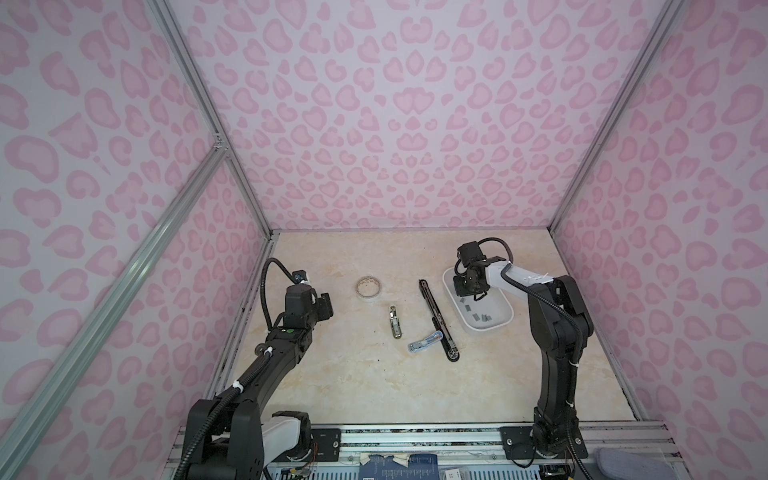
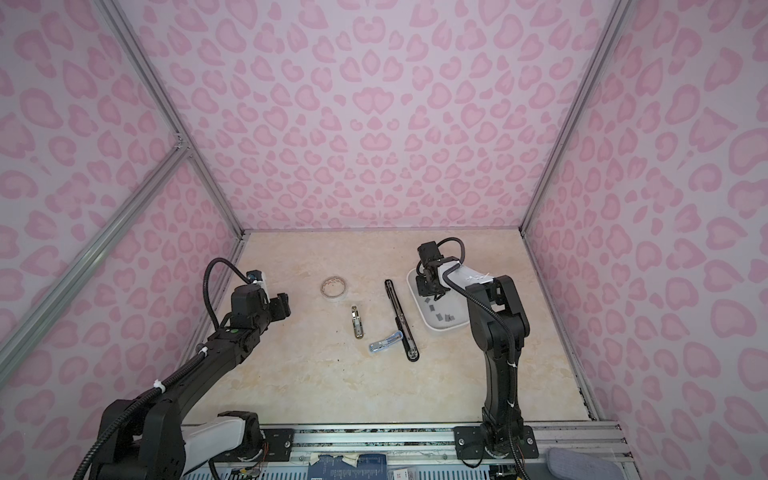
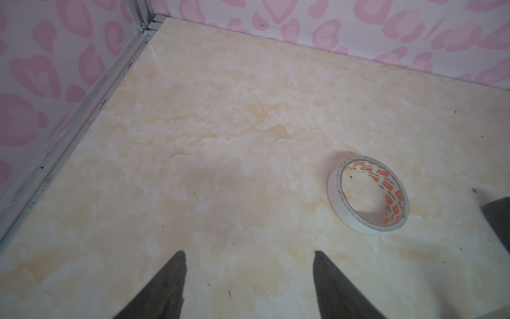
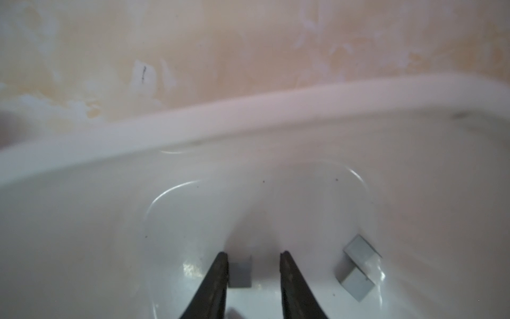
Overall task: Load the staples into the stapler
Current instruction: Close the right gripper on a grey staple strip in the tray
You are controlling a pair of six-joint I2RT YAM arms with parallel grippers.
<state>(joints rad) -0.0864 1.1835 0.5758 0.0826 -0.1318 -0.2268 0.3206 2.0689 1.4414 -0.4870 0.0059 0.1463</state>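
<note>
Three staplers lie on the bench (image 1: 374, 395): a small metal stapler (image 1: 395, 322), a long black stapler (image 1: 436, 320), and a blue-and-chrome stapler (image 1: 424, 343) up against the black one. Tape roll (image 1: 368, 287) lies near them on the left arm's side. Staples (image 1: 478, 316) sit loose in the white tray (image 1: 498, 307), just beside the black stapler. Right hand (image 4: 254, 254) is down inside the tray, fingers apart, astride one staple strip (image 4: 240, 272). The strip touches one finger, with a gap at the other, so it is not yet pinched. More strips (image 4: 358, 265) lie just beside. Left hand (image 3: 248, 254) hovers over bare bench, released, nothing between its fingers.
</note>
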